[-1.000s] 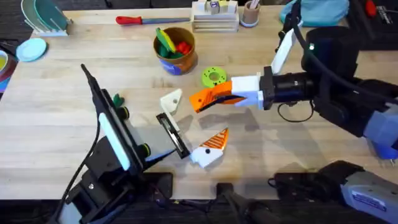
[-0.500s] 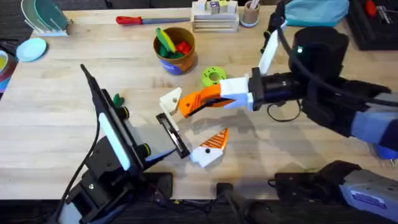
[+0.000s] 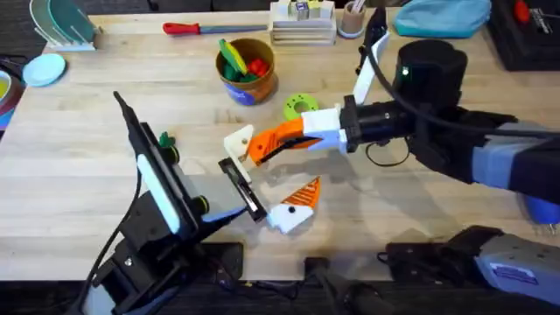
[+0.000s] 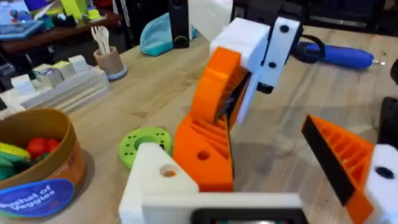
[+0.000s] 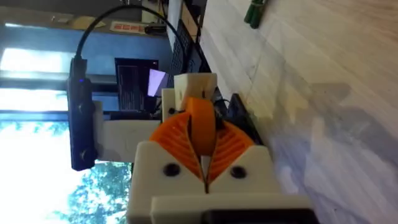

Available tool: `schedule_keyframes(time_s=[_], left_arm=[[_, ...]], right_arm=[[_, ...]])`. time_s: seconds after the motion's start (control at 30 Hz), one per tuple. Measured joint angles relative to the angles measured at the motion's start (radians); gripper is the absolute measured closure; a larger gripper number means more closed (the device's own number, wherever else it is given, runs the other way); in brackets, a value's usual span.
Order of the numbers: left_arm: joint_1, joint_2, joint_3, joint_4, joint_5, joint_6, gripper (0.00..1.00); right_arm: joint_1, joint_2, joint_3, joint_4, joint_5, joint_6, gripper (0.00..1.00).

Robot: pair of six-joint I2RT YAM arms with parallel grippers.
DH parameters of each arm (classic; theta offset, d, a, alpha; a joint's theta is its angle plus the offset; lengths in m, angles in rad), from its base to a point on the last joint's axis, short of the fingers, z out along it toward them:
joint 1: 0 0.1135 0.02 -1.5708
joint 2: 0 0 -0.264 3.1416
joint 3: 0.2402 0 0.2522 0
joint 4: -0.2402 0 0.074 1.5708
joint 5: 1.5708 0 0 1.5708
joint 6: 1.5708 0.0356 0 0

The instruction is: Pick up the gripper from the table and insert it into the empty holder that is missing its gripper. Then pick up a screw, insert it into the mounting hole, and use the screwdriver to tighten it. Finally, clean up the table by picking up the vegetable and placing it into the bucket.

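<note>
Right gripper (image 3: 255, 149): clenched, orange ribbed pads (image 5: 202, 134) closed on an orange gripper piece. Reaching in from the right across the middle of the tabletop (image 3: 70, 175), tip just beside the cream-white holder and near the green ring (image 3: 300, 108).

Left gripper (image 3: 238, 166): at the end of the arm rising from the lower left; released or clenched, cannot tell.

Holder (image 3: 243, 188): cream-white mount with a hole, on the black bar at that arm's end, angled toward the right.

Left gripper's own attached finger: just right of the holder's end, orange tip pointing up and to the right; below the right gripper and apart from it.

Vegetable (image 3: 164, 138): small dark-green piece on the wood beside the left arm, well apart from the bucket (image 3: 247, 68).

Bucket: upright toward the far edge, green, yellow and red toys inside.

Blue screwdriver (image 4: 339, 55): lying on its side on the tabletop behind the right gripper in the left wrist view.

Red-handled screwdriver (image 3: 194, 28): flat along the far edge.
</note>
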Motion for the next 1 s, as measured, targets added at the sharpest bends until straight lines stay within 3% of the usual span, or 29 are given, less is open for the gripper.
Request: schedule_keyframes(time_s=[0.4, 1.0], left_arm=[[0.003, 0.003, 0.0, 0.0, -0.012, -0.163, 0.009], [0.005, 0.006, -0.001, 0.003, -0.028, -0.199, 0.008]], right_arm=[[0.0, 0.12, 0.0, 0.092, -0.032, -0.055, 0.994], [0.072, 0.26, 0.02, 0.33, 0.032, 0.049, 0.995]])
